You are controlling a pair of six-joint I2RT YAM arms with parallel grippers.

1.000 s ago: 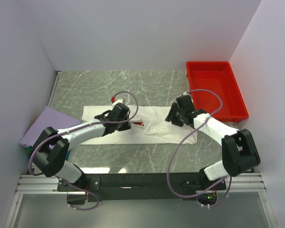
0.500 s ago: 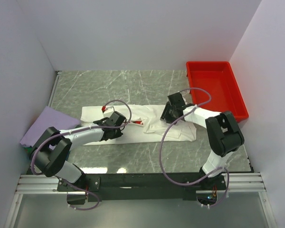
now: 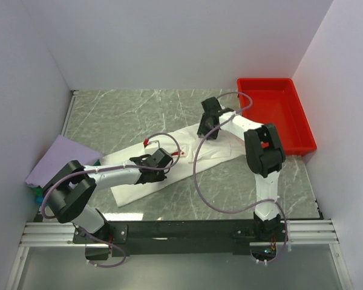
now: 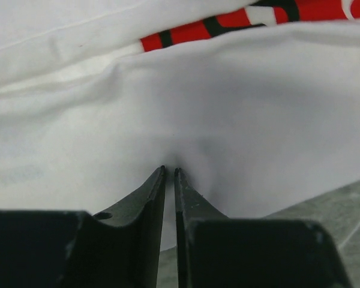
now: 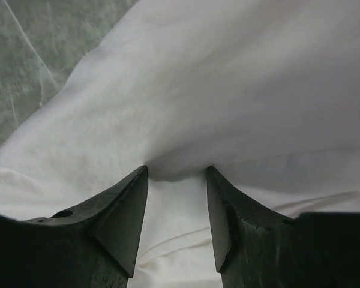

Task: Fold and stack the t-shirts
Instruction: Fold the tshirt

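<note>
The white t-shirt (image 3: 187, 162) lies slanted on the marble table, low at the left and high at the right, with a bit of its red print (image 3: 178, 154) showing. My left gripper (image 3: 164, 163) sits at its middle, jaws nearly closed and pinching white cloth (image 4: 258, 108) at the tips (image 4: 170, 169), below the red print (image 4: 228, 24). My right gripper (image 3: 206, 128) is at the shirt's upper right end, a raised fold of white cloth (image 5: 228, 72) caught between its tips (image 5: 177, 171). A folded lavender shirt (image 3: 60, 160) lies at the far left on green and blue cloth (image 3: 36, 194).
The red plastic tray (image 3: 302, 130) stands at the back right, close to the right arm. White walls close in the table on three sides. Marble tabletop (image 3: 127, 112) shows behind the shirt and in front (image 3: 230, 193) of it.
The white shirt has swung from lying level to slanted. My right gripper moved up and left with its end; my left gripper moved slightly toward the near edge with the middle.
</note>
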